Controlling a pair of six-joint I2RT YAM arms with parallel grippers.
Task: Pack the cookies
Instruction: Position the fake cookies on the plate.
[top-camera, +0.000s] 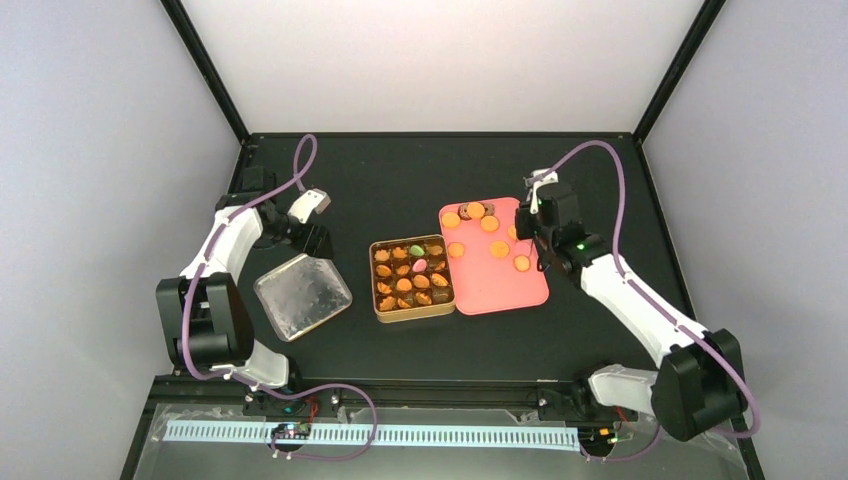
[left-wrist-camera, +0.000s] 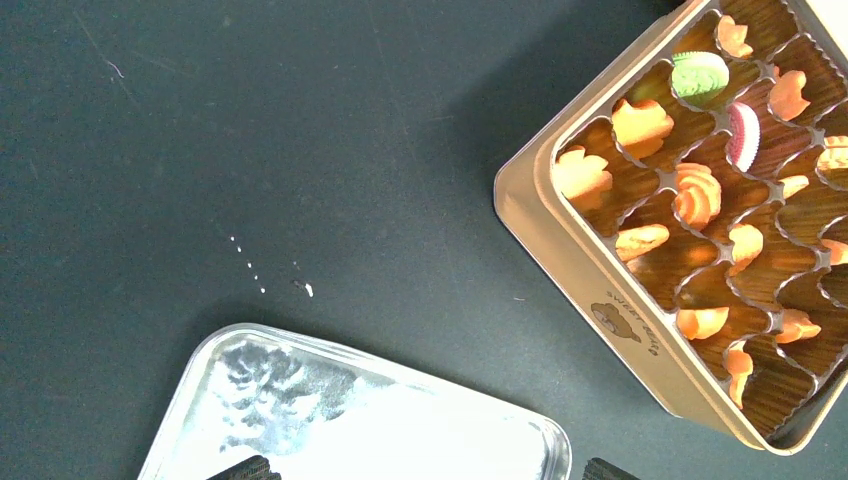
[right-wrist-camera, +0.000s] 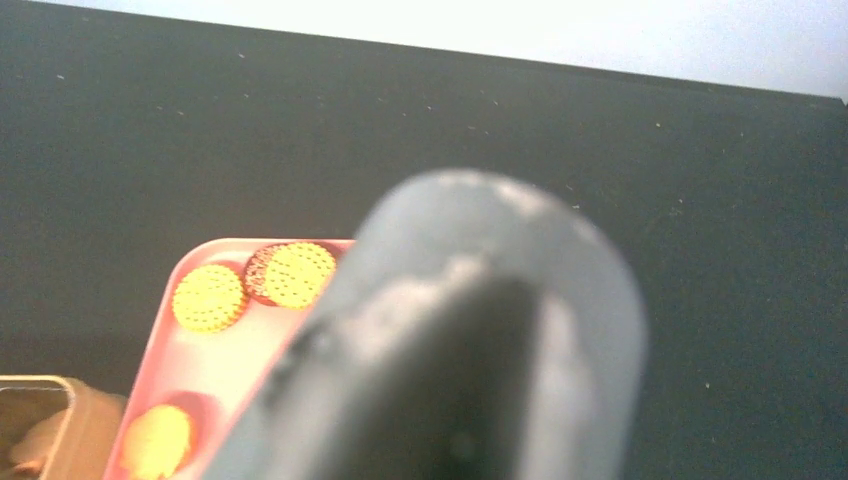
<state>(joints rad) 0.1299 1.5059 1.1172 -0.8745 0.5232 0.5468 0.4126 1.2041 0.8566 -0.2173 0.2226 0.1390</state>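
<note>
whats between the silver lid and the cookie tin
Only bare black table: the lid and the tin lie apart with nothing in the gap, clearest in the left wrist view.

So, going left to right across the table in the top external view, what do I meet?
Silver lid → brown compartmented tin → pink tray.
</note>
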